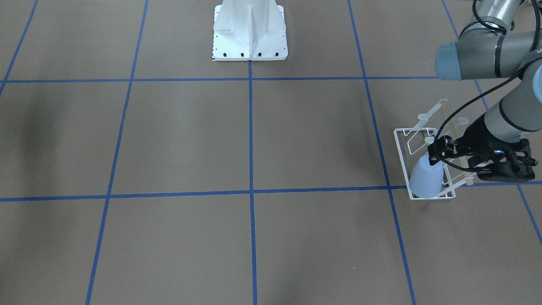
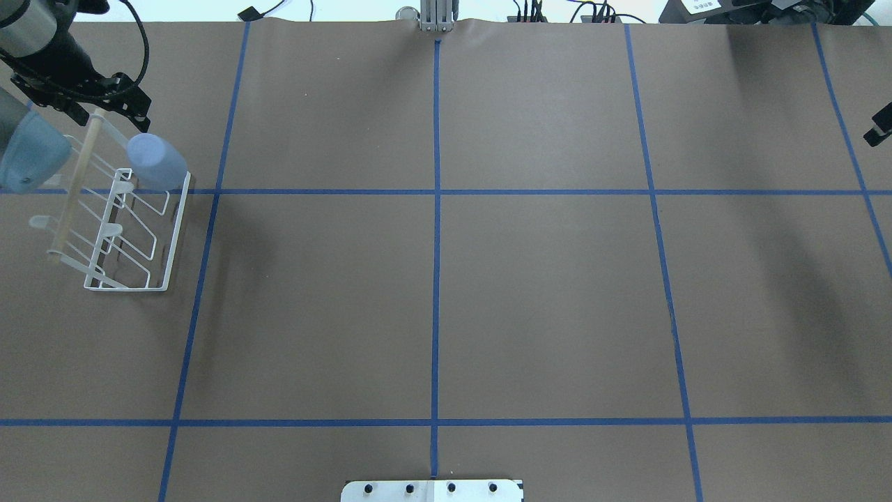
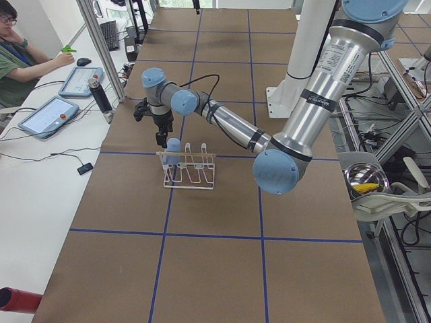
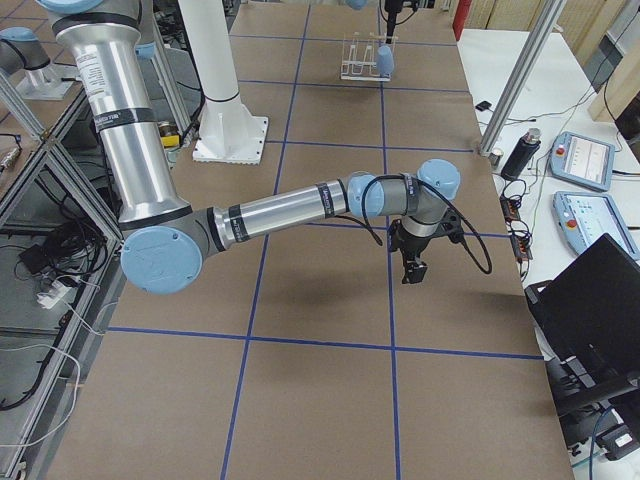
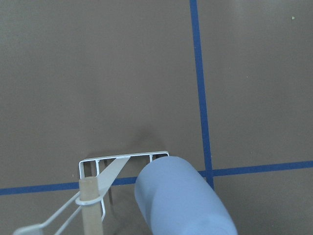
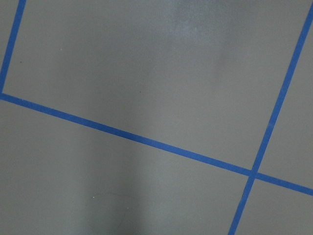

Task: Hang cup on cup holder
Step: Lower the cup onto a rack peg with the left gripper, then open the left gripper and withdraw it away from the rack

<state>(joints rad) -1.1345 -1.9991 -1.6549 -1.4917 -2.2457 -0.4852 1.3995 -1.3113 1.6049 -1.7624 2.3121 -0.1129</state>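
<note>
One cup (image 2: 157, 162) sits inverted on the cup holder (image 2: 177, 230).

Open room over the middle and the robot's right half of the table (image 2: 446, 314). Base plate (image 2: 432, 490) stands at the robot's edge. Far left corner is crowded:
- rack (image 2: 178, 230) with raised rod (image 2: 73, 185)
- cup (image 2: 157, 162) on the rack's far end
- left gripper (image 1: 432, 151) just above the cup, blocking the way in from above

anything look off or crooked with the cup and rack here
Nothing stands out. The cup sits mouth-down and tilted at one end of the cup holder, which stands level; no damage or spill shows.
</note>
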